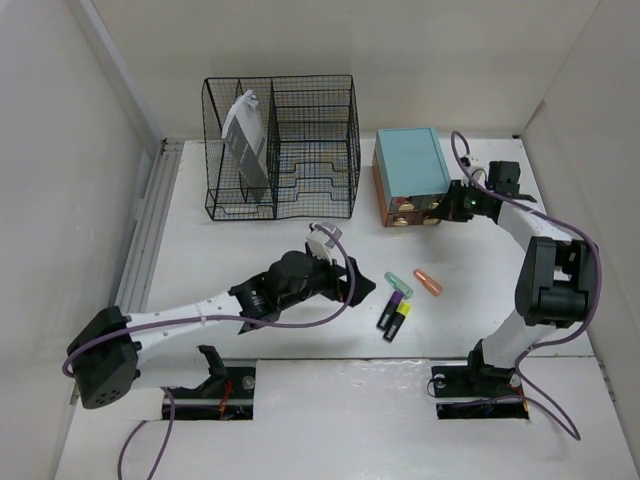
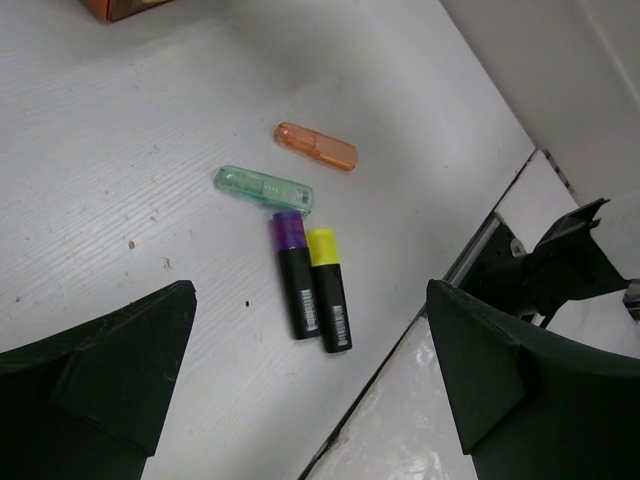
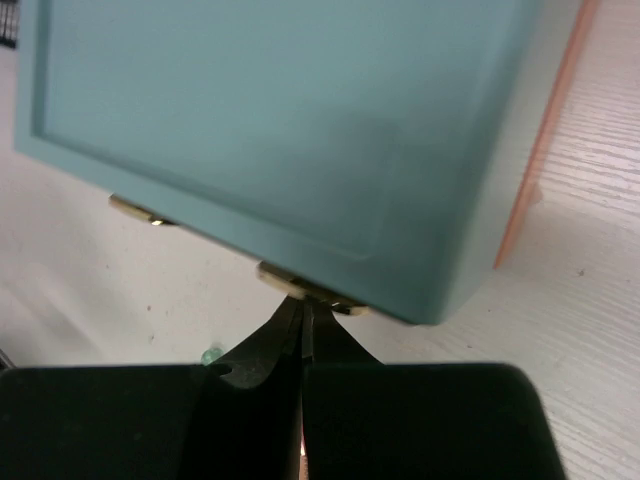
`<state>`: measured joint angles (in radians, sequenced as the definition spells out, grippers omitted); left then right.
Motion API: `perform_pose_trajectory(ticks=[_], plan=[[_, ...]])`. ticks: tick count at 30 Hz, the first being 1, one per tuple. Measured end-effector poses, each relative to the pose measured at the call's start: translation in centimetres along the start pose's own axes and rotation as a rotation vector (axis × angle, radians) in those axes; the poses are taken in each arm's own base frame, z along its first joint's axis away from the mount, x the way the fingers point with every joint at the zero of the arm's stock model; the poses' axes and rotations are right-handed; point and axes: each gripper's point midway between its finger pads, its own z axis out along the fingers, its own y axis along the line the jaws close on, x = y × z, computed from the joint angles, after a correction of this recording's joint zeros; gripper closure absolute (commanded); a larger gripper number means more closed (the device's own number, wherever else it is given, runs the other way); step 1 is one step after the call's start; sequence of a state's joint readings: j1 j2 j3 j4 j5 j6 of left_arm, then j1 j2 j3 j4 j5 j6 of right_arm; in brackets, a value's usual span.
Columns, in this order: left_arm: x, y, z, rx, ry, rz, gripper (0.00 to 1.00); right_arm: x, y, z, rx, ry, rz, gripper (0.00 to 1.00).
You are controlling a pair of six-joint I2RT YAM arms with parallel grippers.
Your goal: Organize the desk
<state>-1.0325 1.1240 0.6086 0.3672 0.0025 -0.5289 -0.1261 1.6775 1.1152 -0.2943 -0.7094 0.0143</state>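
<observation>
On the white desk lie two black highlighters side by side, one purple-capped and one yellow-capped. Just beyond them lie a clear green piece and a clear orange piece. My left gripper hovers over the desk just left of them, open wide with nothing between its fingers. My right gripper is shut. Its tips touch a brass handle on the front of the teal drawer box. Whether they pinch the handle I cannot tell.
A black wire-mesh rack stands at the back left with a grey and white packet in one slot. A grey ribbed rail runs along the left edge. Two cut-outs hold the arm bases. White walls close in both sides.
</observation>
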Motion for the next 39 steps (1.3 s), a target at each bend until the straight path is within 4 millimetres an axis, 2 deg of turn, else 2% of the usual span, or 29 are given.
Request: perform_pose_trajectory(ticks=[2,4,5,6,9,10,12,15,17,18,19,21,24,28,30,34,39], plan=[[1.1,0.4,0.7,-0.009,0.032,0.002,0.01,0.1,0.6,-0.4,-0.011,0.005,-0.054,0.99],[2.7,0.9,1.6,-0.019,0.079,0.008,0.01,0.0,1.9,-1.4,-0.017,-0.002,-0.130,0.88],[3.6,1.3,2.1,-0.029,0.107,0.011,0.01,-0.1,2.8,-2.2,-0.020,-0.011,-0.177,0.71],[4.5,1.5,2.6,-0.038,0.136,0.017,0.01,-0.4,3.8,-3.1,-0.020,-0.034,-0.232,0.61],[6.5,2.1,4.0,-0.060,0.201,0.029,0.06,-1.8,7.0,-5.8,0.013,-0.128,-0.416,0.00],[6.9,2.2,4.3,-0.063,0.212,0.032,0.10,-2.3,8.0,-6.7,0.039,-0.175,-0.493,0.00],[7.2,2.3,4.8,-0.067,0.220,0.033,0.24,-2.8,9.6,-8.4,0.101,-0.265,-0.624,0.00],[6.7,1.8,5.0,-0.054,0.202,0.032,0.51,-3.1,10.7,-10.6,0.168,-0.356,-0.722,0.00],[6.2,1.3,5.0,-0.039,0.187,0.033,0.57,-3.5,10.8,-11.0,0.185,-0.367,-0.736,0.19],[5.9,1.0,4.8,-0.029,0.178,0.034,0.57,-3.7,10.8,-10.8,0.174,-0.356,-0.733,0.27],[5.3,0.6,4.6,-0.018,0.164,0.033,0.57,-3.8,10.9,-10.4,0.156,-0.337,-0.725,0.45],[3.6,-0.5,3.5,0.010,0.120,0.030,0.49,-3.5,10.6,-8.6,0.115,-0.278,-0.691,0.53],[-0.5,-2.6,0.5,0.069,0.000,0.013,0.29,-1.1,9.9,-6.0,0.069,-0.179,-0.614,0.57],[-5.7,-4.7,-5.1,0.138,-0.184,-0.019,0.23,1.9,9.9,-4.5,0.016,-0.120,-0.498,0.57],[-7.2,-5.0,-7.7,0.158,-0.258,-0.044,0.23,2.6,10.2,-4.2,-0.013,-0.108,-0.436,0.57],[-7.1,-3.7,-10.8,0.145,-0.313,-0.088,0.23,2.8,10.3,-2.8,-0.046,-0.095,-0.335,0.57],[-5.0,-1.5,-11.3,0.087,-0.289,-0.124,0.23,4.0,8.3,0.1,-0.015,-0.033,-0.209,0.56]])
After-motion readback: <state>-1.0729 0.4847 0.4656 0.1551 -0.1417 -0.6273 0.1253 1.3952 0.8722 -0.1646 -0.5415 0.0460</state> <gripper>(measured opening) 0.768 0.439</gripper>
